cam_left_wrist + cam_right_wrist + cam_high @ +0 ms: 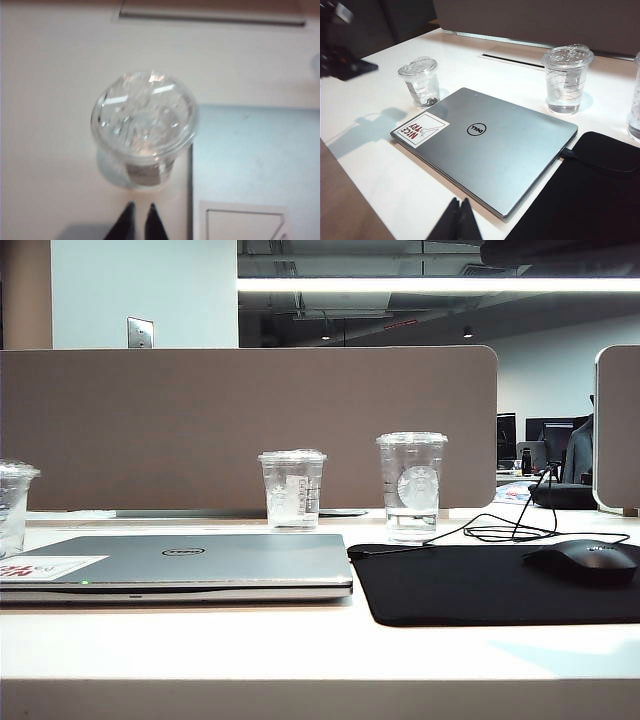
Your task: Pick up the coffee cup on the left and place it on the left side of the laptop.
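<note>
Cup (144, 120) stands upright on the bench (45, 75), just beside the laptop (255, 155) at its left edge, so placement looks done. Left claw (139, 222) hangs to the left of it, pressed together, empty. Right claw (459, 220), also pressed together, idles high to the right of the laptop.

An office with work places.
A brown divider wall (250, 425) stands behind the white bench (300, 650). On the bench lie a closed laptop (190, 565), a black mouse pad (480, 585) and a mouse (583, 560). Far back are computer screens (545, 435), a long ceiling light (440, 285) and bare pipes overhead.
</note>
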### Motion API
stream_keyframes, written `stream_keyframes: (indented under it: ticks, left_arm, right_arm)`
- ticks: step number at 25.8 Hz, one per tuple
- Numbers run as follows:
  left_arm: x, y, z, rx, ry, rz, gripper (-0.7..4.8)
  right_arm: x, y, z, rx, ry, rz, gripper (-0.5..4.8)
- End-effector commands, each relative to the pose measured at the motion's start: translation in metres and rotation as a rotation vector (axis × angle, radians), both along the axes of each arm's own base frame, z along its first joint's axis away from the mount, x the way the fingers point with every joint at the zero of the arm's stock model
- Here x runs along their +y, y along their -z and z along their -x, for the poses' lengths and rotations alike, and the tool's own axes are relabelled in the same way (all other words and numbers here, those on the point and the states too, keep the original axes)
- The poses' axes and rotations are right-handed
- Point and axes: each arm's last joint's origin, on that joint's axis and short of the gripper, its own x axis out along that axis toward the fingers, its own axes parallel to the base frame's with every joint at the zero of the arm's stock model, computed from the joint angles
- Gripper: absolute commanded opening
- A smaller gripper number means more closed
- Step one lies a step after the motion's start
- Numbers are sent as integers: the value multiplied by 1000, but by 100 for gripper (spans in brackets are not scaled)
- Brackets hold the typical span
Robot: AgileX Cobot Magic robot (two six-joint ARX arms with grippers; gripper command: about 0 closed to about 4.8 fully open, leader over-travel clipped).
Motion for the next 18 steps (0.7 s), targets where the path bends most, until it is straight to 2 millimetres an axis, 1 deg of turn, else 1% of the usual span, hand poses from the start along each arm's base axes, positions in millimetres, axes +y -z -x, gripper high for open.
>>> stream_keyframes:
  ticks: [1,5,11,13,15,18]
  left_arm:
    - [-4,-20,17,-115,50,24,-6]
    - [-6,-34,33,-206,54,45,-6]
    - [-8,-44,48,-290,61,64,-6]
    - [-9,-44,53,-330,59,72,-6]
    - [-9,-38,64,-374,41,63,-6]
    - [-10,-31,73,-400,35,55,-6]
  right_arm:
    - [0,-4,0,-16,-2,-19,-4]
    - [0,-4,0,-16,-2,-19,-4]
    - [0,-4,0,-16,-2,-19,-4]
    - [0,-4,0,-16,-2,-19,-4]
    - [0,-4,0,-16,-2,-19,-4]
    - [0,-4,0,-16,-2,-19,-4]
